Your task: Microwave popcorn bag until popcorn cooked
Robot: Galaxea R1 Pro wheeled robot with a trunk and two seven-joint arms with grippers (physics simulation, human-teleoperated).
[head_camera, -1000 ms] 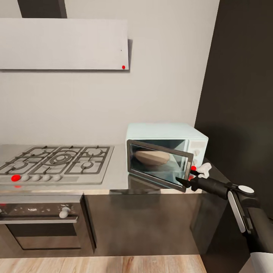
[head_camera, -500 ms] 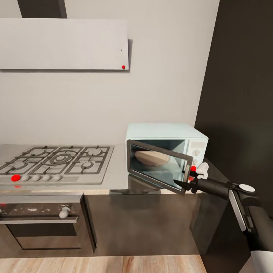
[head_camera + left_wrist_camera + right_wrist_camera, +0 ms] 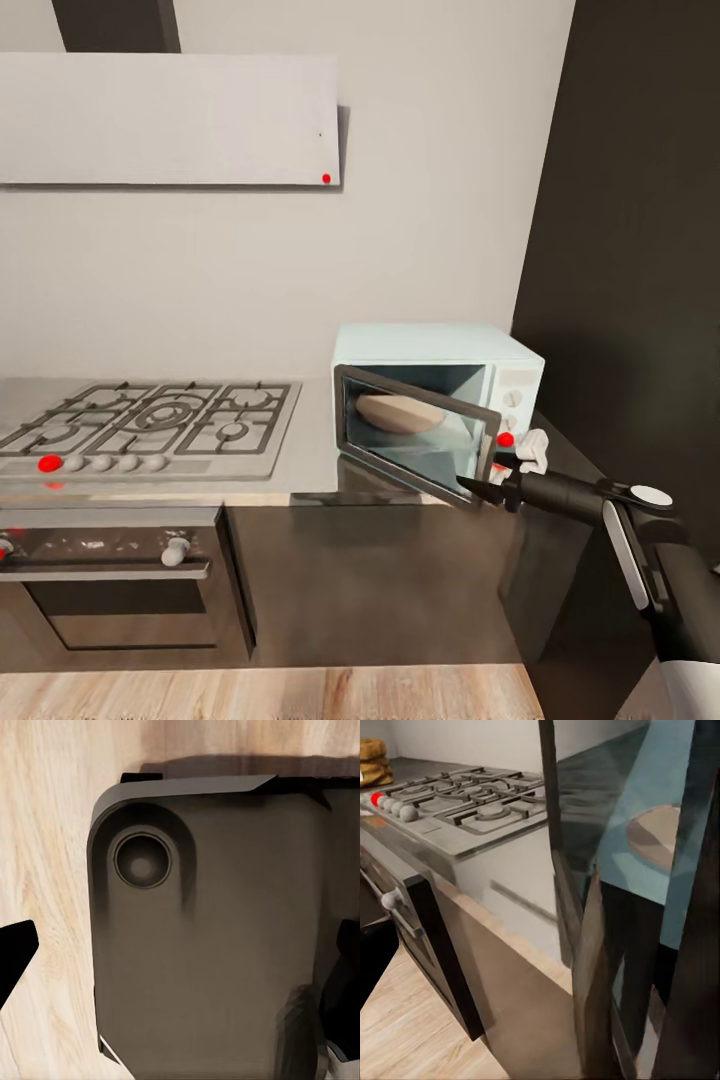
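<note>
The pale blue microwave [image 3: 440, 350] stands on the grey countertop [image 3: 312, 445] against the wall. Its dark glass door [image 3: 415, 435] is hinged on the left and stands part-way open. My right gripper [image 3: 478, 488] is at the door's free lower corner. In the right wrist view the door edge [image 3: 585, 967] stands between the spread fingers of that gripper [image 3: 536, 960], so it is open. A tan rounded shape [image 3: 398, 413] lies inside behind the glass. I cannot tell whether it is the popcorn bag. My left gripper [image 3: 180, 952] hangs open over the robot's dark base.
A gas hob [image 3: 150, 420] fills the counter's left part, with a steel oven [image 3: 110, 580] below it. A brown lumpy thing [image 3: 371, 761] sits past the hob, cut off by the frame. A tall dark cabinet [image 3: 640, 250] stands right of the microwave. The floor is wood planks [image 3: 270, 690].
The head view has shifted slightly. My right gripper has edged a little left and down at the door's free edge, and the door has swung slightly further out.
</note>
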